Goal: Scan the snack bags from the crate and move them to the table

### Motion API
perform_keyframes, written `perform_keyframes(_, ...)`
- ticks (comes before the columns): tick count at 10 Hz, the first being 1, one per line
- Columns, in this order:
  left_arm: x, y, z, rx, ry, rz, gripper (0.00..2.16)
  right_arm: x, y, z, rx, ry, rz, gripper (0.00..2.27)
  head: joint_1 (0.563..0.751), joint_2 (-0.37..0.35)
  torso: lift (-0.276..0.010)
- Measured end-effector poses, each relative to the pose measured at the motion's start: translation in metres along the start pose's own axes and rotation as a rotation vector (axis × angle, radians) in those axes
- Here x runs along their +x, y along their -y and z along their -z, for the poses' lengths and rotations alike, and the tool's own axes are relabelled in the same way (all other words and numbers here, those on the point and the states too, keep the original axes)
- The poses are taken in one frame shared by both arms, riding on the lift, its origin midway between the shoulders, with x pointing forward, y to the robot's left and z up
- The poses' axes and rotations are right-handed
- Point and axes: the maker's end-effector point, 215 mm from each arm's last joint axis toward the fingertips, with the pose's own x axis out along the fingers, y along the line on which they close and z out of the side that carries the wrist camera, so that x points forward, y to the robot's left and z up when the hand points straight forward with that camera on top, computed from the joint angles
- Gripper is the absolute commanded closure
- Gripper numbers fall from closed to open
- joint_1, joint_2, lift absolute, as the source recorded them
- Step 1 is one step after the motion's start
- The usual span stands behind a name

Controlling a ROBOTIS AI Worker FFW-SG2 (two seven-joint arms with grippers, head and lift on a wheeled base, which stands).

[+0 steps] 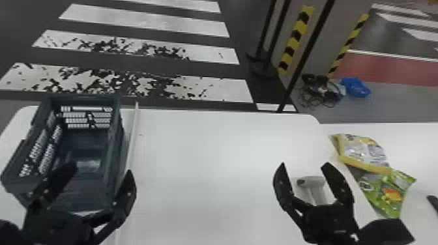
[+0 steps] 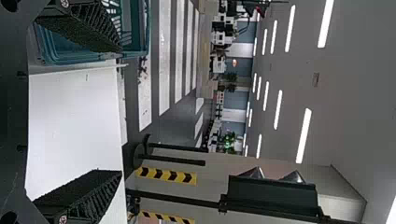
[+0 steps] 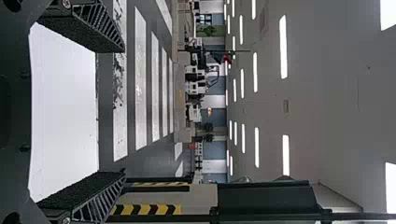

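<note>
Crate [image 1: 89,192] is where the snack bags should start, and it sits on the white table [image 1: 208,163], just past the jaws of the left gripper [image 1: 101,168]. Those jaws are wide apart, and they hold nothing. I can see down to part of the crate's floor, but the near end is hard to see past the black fingers. The right gripper [image 1: 303,164] has its jaws wide apart too, with nothing in them. Past its jaws, in the gap you see from the head, the hand scanner [image 1: 316,189] lies on the same table. To the right of those jaws, on the 2nd table [image 1: 420,146], there are 2 snack bags. The yellow and white bag [image 1: 363,153] is the farther of the 2, and the green bag [image 1: 386,194] is nearer, with their edges meeting. So 2 bags look like they have been moved to where they should go. I can't tell if both got their scan. I think the job is at its end, or very close to it. If a bag is hiding at the crate's near end, it must still be picked up, scanned and put by the others. If not, both arms can just rest.
</note>
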Motion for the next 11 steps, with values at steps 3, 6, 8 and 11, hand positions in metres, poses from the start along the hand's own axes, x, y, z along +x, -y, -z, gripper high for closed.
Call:
perform_keyframes(3, -0.024, 0.006, 0.016, -0.018, -0.045, 0.002, 0.06, -0.019, -0.017, 0.019, 0.018, -0.077, -0.025, 0.07, 0.695, -0.179, -0.095)
perform_keyframes(6, -0.04, -0.001, 0.026, -0.037, -0.059, -0.023, 0.06, -0.04, -0.025, 0.026, 0.024, -0.096, -0.038, 0.1, 0.695, -0.164, -0.095)
perform_keyframes(8, -0.044, -0.012, 0.029, -0.046, -0.062, -0.043, 0.06, -0.048, -0.033, 0.027, 0.025, -0.094, -0.054, 0.11, 0.695, -0.128, -0.095)
perform_keyframes(11, -0.047, -0.017, 0.036, -0.069, -0.051, -0.06, 0.06, -0.048, -0.032, 0.03, 0.026, -0.095, -0.052, 0.14, 0.695, -0.119, -0.095)
